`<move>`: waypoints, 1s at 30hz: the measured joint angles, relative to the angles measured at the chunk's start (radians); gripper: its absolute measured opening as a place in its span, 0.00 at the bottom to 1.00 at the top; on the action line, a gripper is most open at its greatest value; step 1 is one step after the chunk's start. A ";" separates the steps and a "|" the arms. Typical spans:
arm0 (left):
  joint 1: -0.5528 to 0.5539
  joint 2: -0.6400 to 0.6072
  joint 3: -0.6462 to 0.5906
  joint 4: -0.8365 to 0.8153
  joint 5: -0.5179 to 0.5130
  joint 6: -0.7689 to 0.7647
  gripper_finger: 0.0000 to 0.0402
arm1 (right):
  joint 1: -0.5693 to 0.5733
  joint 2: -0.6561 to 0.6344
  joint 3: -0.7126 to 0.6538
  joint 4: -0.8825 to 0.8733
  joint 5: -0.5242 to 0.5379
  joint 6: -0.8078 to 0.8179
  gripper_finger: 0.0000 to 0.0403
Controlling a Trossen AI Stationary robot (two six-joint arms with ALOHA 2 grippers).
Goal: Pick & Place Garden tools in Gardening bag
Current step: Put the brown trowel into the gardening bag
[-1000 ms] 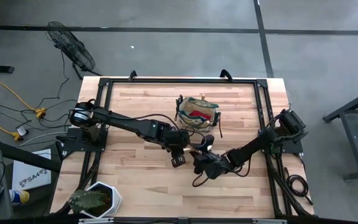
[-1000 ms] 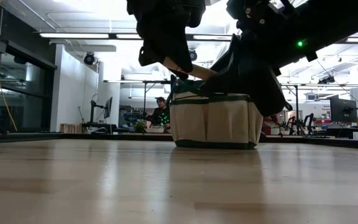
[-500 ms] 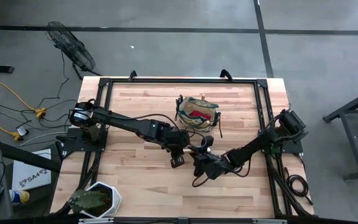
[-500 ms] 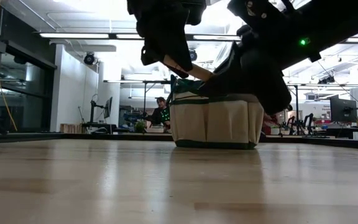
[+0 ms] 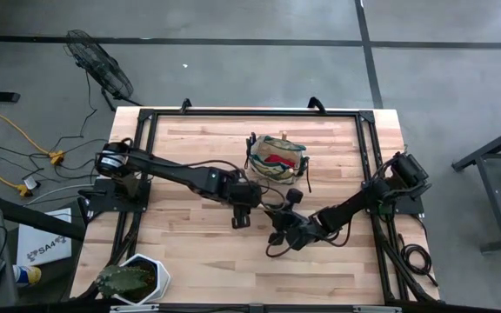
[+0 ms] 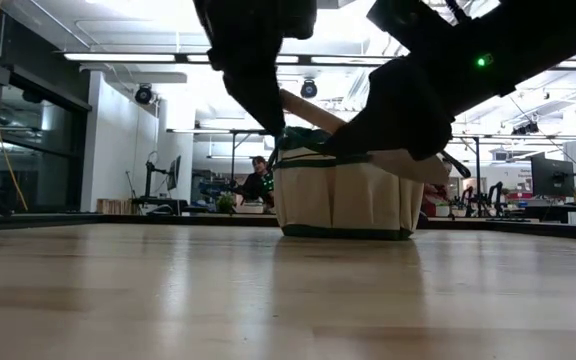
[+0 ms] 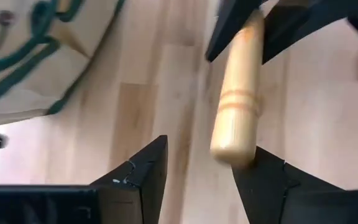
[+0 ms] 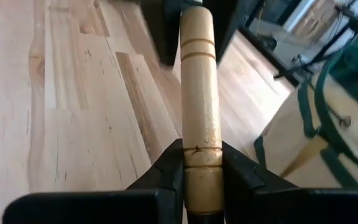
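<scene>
Now your right hand (image 8: 201, 180) clamps the stiff, probably light wooden handle (image 8: 199, 87); left hand (image 7: 197, 168), at 9 o'clock, gapes.

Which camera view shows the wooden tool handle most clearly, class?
The right wrist view: the wooden handle fills the picture, clamped between the right gripper fingers. The left wrist view shows its rounded end near the open left gripper. The low view shows part; the high view barely any.

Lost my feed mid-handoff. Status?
Right gripper shut on wooden handle, above the table. Left gripper open around the handle's free end, not gripping. Bag just beyond, nothing blocking.
</scene>
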 joint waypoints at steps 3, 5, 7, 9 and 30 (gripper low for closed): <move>0.000 -0.028 0.000 -0.084 -0.068 0.000 0.39 | 0.000 0.000 0.000 -0.040 -0.004 0.065 0.13; 0.000 -0.048 0.000 -0.125 -0.127 -0.033 0.37 | 0.004 -0.006 0.000 -0.070 -0.003 0.091 0.13; 0.000 -0.064 -0.008 -0.192 -0.195 -0.083 0.36 | 0.009 -0.020 -0.001 -0.107 0.017 0.125 0.13; 0.000 -0.074 -0.023 -0.201 -0.256 -0.116 0.34 | 0.018 -0.048 -0.001 -0.174 0.036 0.170 0.13; 0.000 -0.127 -0.193 0.341 -0.113 0.190 0.33 | 0.095 -0.283 -0.499 0.816 -0.046 -0.102 0.13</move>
